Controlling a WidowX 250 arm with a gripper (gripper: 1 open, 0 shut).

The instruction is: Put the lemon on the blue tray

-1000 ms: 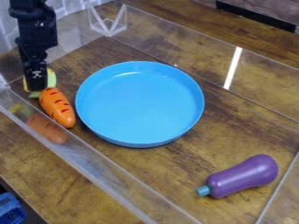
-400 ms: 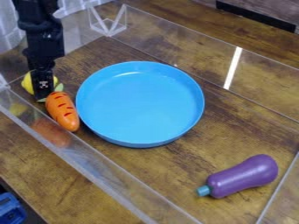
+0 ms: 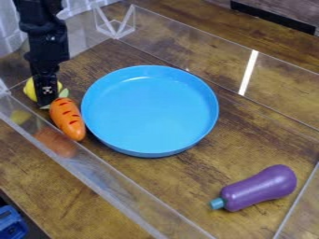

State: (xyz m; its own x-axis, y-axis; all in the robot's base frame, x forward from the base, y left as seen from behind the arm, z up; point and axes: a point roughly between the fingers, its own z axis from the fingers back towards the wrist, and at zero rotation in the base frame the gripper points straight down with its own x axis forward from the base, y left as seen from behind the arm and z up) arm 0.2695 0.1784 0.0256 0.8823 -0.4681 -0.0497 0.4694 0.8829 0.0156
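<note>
Between the blue tray [image 3: 149,111] and the purple eggplant [image 3: 258,188], the wooden table [image 3: 187,182] gave free room for a hand to pass. Near the lemon [image 3: 45,90] the way was narrow: the orange carrot [image 3: 66,119] lay just beside it, in front of the tray's left edge in the view, and the transparent wall [image 3: 106,182] stood along the other side of the carrot.
</note>
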